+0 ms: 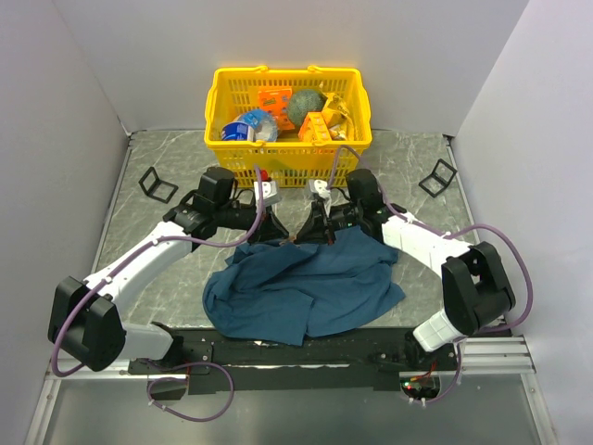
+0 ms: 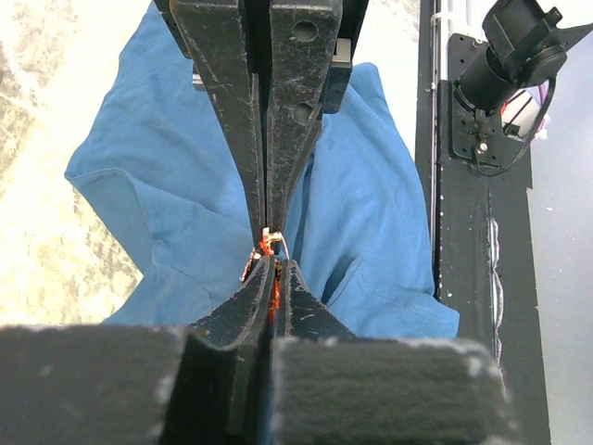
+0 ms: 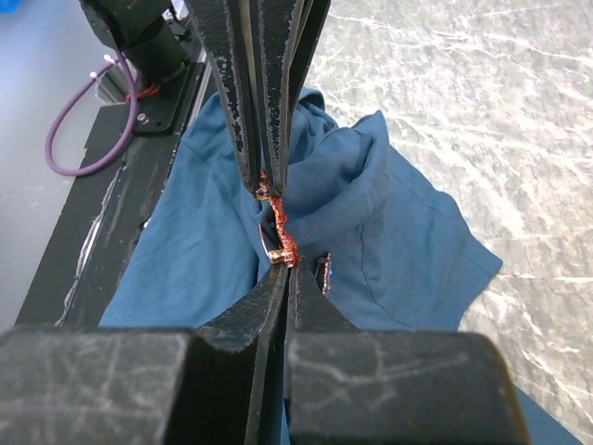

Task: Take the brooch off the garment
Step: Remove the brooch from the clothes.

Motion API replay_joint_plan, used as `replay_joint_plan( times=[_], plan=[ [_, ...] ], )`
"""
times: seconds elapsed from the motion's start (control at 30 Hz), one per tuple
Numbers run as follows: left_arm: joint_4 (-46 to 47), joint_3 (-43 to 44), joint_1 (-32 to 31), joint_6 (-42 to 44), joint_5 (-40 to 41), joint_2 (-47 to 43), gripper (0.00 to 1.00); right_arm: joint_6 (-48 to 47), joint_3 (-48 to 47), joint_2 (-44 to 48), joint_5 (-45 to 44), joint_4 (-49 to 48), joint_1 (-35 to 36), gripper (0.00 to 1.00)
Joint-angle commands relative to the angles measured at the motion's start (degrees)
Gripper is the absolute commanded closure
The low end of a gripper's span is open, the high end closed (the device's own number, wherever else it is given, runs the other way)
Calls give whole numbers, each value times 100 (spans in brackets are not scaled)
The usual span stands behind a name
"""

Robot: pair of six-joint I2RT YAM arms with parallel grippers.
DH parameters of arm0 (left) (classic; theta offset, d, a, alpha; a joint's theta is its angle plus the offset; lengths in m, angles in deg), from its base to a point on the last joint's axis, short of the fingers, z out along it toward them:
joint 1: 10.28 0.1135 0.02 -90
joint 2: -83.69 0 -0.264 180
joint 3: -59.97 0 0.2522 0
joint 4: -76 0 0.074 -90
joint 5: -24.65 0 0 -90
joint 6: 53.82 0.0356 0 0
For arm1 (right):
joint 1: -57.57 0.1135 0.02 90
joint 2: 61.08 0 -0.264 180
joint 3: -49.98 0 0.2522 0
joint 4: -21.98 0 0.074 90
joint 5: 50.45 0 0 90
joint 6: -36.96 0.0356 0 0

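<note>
Top external view: left gripper [image 1: 277, 232] and right gripper [image 1: 317, 232] are meeting tip to tip over the far edge of the garment [image 1: 306, 287], a crumpled blue cloth lying just in front of a yellow basket [image 1: 287, 159]. The brooch is sitting between the tips, too small to make out here. Left wrist view: the left gripper [image 2: 271, 271], jaws pressed together, is pinching the near end of the brooch [image 2: 269, 245], an orange-red trinket with a thin wire loop. The right gripper [image 2: 266, 225], likewise clenched, is gripping its far end. Right wrist view: the brooch [image 3: 281, 237] is spanning the gap between the two clamped tools, against a raised fold of the garment [image 3: 389, 213]. Whether cloth is being caught in either pinch cannot be told. Handling note, as judgement: the pin is probably threading the fabric, so one pinch should be holding firm while the other is drawing away slowly along the pin's line, not sideways, lest the cloth tear or the trinket slip.
</note>
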Motion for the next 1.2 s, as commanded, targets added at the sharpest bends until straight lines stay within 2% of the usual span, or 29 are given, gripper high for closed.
replay_joint_plan(
  times=[0.0,0.03,0.1,0.13,0.23,0.33,0.43,0.6,0.77,0.93,1.17],
  plan=[
    [143,118,10,-16,-64,-84,83,-484,-547,131,-96,452,22,100],
    [108,135,18,2,24,-102,73,-617,-636,148,-358,889,22,100],
    [3,197,45,72,112,-102,64,-1028,-898,210,-640,1330,40,100],
    [-33,206,53,81,217,-119,54,-1135,-979,227,-929,1663,40,100],
    [-77,232,106,107,367,-172,39,-1636,-1216,359,-1475,2175,118,100],
    [-173,214,150,177,604,-216,29,-1866,-1383,430,-2064,2676,233,100],
    [-104,144,159,213,1034,-242,23,-1656,-1524,465,-2652,2835,312,100],
    [116,-84,150,160,1885,-251,20,-1637,-1813,527,-4232,3325,855,100],
    [301,-207,150,283,2152,-278,18,-1480,-2569,158,-4465,4468,1015,100],
    [459,-260,150,336,1434,-251,14,-1488,-3343,-228,-4281,5689,1015,100],
    [652,-58,150,204,501,-128,13,-1392,-3748,-537,-4061,6368,1015,100]
  ],
)
